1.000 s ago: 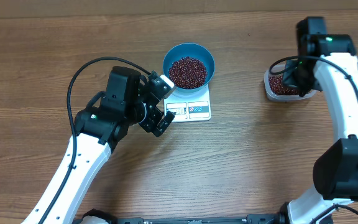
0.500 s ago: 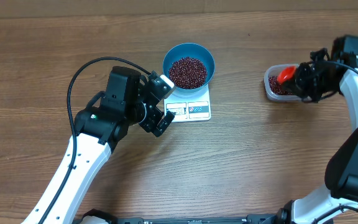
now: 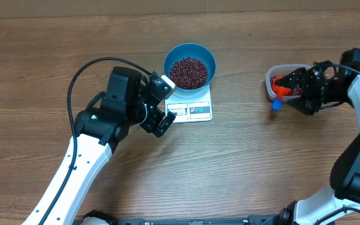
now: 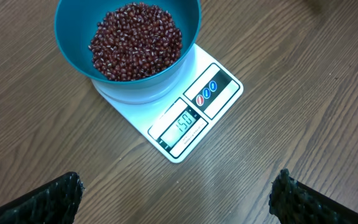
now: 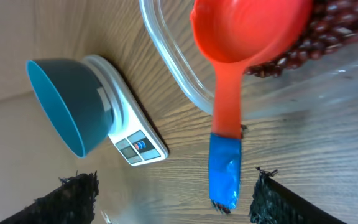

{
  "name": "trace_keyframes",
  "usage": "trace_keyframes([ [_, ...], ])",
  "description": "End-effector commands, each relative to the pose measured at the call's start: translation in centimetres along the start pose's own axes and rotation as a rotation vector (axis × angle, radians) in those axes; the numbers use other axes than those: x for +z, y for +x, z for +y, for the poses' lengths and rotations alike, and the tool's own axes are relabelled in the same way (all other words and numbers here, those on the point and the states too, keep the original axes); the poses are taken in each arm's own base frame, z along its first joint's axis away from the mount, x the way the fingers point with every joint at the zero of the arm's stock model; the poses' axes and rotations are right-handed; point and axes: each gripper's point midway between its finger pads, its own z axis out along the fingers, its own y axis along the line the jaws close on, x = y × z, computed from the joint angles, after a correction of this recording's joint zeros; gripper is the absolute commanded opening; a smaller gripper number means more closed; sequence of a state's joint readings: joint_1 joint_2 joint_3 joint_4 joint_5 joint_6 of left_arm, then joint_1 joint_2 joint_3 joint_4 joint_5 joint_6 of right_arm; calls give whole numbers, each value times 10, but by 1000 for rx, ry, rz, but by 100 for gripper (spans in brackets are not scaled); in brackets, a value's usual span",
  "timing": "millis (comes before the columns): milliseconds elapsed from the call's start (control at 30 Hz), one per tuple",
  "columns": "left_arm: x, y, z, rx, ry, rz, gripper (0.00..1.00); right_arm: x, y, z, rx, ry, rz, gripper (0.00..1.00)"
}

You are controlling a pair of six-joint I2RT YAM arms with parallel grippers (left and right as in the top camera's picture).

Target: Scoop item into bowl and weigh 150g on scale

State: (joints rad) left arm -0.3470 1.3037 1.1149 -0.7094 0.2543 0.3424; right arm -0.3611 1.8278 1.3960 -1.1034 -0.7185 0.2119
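The blue bowl [image 3: 209, 59] stands on the white scale [image 3: 199, 110] with a pile of red-brown beans [image 3: 189, 70] in it. In the left wrist view the bowl [image 4: 70, 31], the beans [image 4: 135, 40] and the scale [image 4: 185, 124] lie ahead, and the display reads 150. My left gripper [image 3: 163, 105] [image 4: 176, 202] hangs open just short of the scale, holding nothing. My right gripper [image 3: 295, 90] [image 5: 176, 202] is open beside the clear tub [image 3: 269, 78]. A red scoop [image 5: 247, 25] rests with its head in the tub, and its blue handle [image 5: 225, 168] lies loose between the fingers.
The clear tub [image 5: 173, 68] holds more beans [image 5: 347, 31] at the table's right side. From the right wrist the bowl [image 5: 73, 106] and scale [image 5: 129, 143] appear further left. A black cable [image 3: 80, 75] loops over the left arm. Bare wooden tabletop [image 3: 242, 162] surrounds everything.
My right gripper has opened and let go of the red scoop, which now rests in the tub with its handle sticking out. The right gripper turned at the tub's right end. The left arm held still.
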Motion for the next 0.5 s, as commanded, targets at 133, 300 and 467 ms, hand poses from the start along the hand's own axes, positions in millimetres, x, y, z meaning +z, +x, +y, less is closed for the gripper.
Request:
trace_keyframes([
  [133,2,0,-2,-5,7,3,100,-83,-2,32,-113,58,-174,95],
  [300,2,0,-2,-5,7,3,100,-132,30,64,-244,101,-278,96],
  [467,2,0,-2,-5,7,3,99,-173,84,97,-348,90,-376,96],
])
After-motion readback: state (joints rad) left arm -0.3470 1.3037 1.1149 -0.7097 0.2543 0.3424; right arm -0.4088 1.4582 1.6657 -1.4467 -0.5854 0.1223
